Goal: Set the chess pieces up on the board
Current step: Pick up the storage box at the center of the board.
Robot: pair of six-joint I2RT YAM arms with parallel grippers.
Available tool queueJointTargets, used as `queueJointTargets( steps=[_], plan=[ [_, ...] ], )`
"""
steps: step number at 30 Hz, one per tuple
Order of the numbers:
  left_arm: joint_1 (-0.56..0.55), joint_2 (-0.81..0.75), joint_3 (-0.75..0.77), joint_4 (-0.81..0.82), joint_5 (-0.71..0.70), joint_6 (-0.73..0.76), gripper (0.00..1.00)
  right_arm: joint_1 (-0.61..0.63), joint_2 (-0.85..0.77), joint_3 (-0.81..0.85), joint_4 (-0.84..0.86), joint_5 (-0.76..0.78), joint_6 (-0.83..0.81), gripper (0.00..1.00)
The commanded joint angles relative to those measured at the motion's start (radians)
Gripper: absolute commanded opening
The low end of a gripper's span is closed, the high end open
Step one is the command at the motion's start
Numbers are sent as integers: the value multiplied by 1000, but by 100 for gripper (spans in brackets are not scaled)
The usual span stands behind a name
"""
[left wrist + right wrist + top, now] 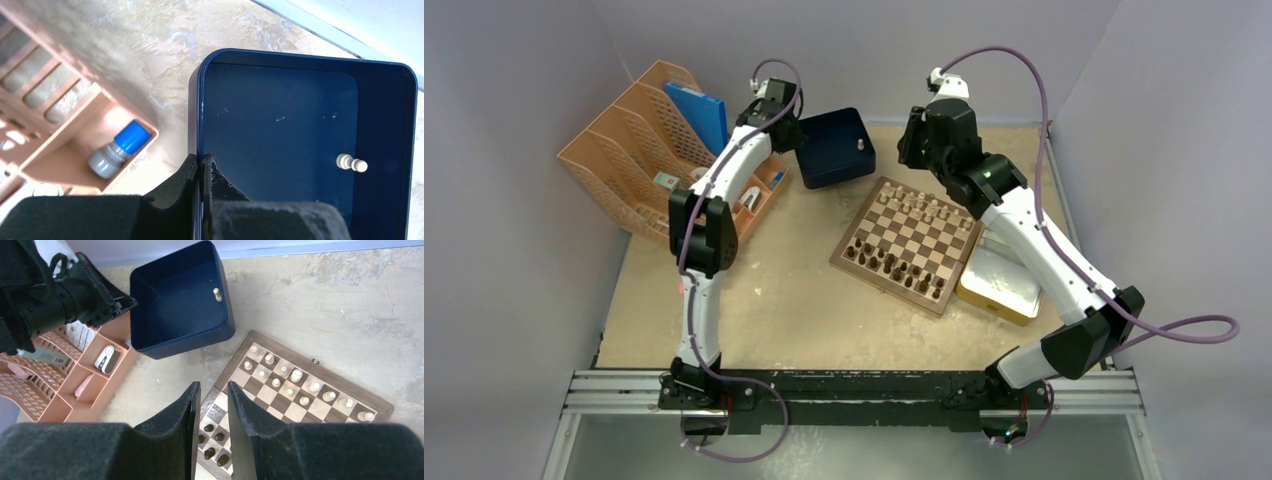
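A lone cream piece [352, 163] sits on the floor of the blue tray [300, 56], close to the wall farthest from the left gripper [201, 170], whose fingers are pinched tight on the opposite wall and hold that tray rim and nothing else. The right gripper [212, 407] hangs just outside the tray, above the board [280, 350] corner nearest it, jaws a little apart and empty. From those fingers the piece lies ahead, over the tray's near wall. Whether it stands or lies on its side cannot be told, so its long axis is unsettled. Beyond the tray, the cream pieces [296, 375] line the board's tray-side rows and the dark pieces [215, 437] the rows away from it. The free right arm looks better placed to reach in
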Motion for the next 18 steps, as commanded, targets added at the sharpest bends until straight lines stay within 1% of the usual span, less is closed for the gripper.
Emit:
queueJointTargets(
  steps=[1,5,9,12,14,18],
  plan=[
    [1,-150,-25,-3,-46,-242,0,-7,-56,-3,40,14,-22,29],
    [1,-167,-30,-104,-91,-395,0,-10,-64,-2,37,9,-25,29],
    [-1,-174,-34,-244,-136,-578,0,-10,-72,2,35,6,-24,29],
    [-2,-174,-37,-326,-139,-675,0,-10,-74,4,35,4,-24,29],
    [-3,-186,-62,-338,-137,-718,0,-10,-75,3,34,2,-26,29],
    [-11,-225,-137,-303,-122,-782,0,-12,-80,-2,34,2,-26,29]
  ],
)
